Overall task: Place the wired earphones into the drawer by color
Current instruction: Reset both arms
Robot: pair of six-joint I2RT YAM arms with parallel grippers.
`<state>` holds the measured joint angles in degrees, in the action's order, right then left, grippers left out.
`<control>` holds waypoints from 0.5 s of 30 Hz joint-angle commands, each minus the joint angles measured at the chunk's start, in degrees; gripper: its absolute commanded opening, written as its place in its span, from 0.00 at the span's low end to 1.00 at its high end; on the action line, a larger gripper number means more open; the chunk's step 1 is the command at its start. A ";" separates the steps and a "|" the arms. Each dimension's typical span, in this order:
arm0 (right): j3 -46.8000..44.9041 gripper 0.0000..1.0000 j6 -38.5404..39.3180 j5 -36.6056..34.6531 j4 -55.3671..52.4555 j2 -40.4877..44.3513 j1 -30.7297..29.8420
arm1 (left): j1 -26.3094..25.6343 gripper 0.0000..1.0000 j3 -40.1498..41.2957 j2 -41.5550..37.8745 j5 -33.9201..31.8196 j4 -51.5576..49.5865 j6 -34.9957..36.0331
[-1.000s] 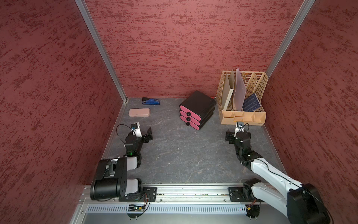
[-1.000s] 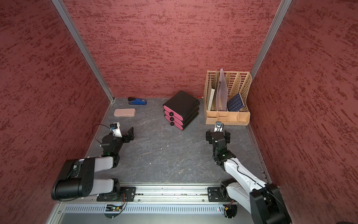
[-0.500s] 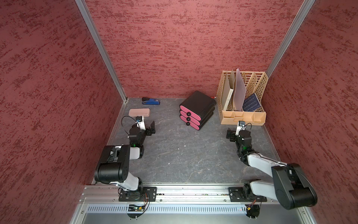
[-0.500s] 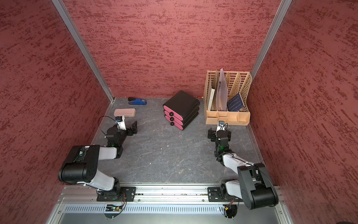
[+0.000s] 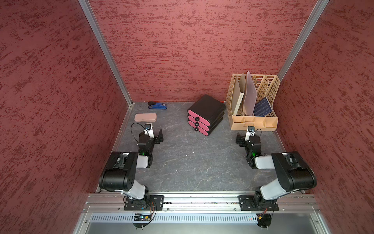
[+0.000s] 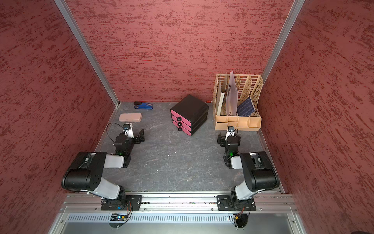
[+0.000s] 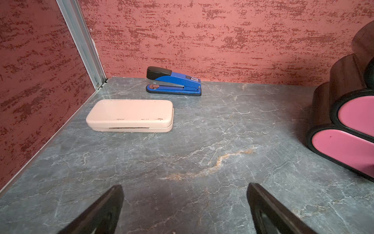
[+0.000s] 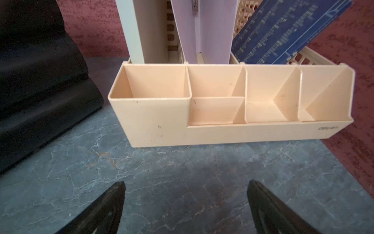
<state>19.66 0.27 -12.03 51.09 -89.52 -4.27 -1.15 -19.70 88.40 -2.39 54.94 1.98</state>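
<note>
Both gaping empty, left pincer (image 7: 185, 185) and right pincer (image 8: 186, 182), blue stapler (image 7: 173, 81) marked "50", organizer (image 8: 157, 123) logo illegible.

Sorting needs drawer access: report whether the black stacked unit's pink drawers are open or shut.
Shut. All three pink drawer fronts sit flush in the black unit; none protrudes.

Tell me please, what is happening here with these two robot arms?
Nothing is being handled at this moment. The left gripper and the right gripper both hang open and empty, low over the table. The drawer unit stands with all its drawers shut. No earphones show in any view.
</note>
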 commanded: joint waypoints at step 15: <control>1.48 0.98 0.06 -0.10 4.28 0.25 0.41 | 0.75 1.00 -0.72 -0.15 1.13 -0.34 0.42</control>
<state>19.99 0.27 -12.03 53.36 -89.47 -4.27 -0.91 -19.70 88.40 -2.46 54.85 2.00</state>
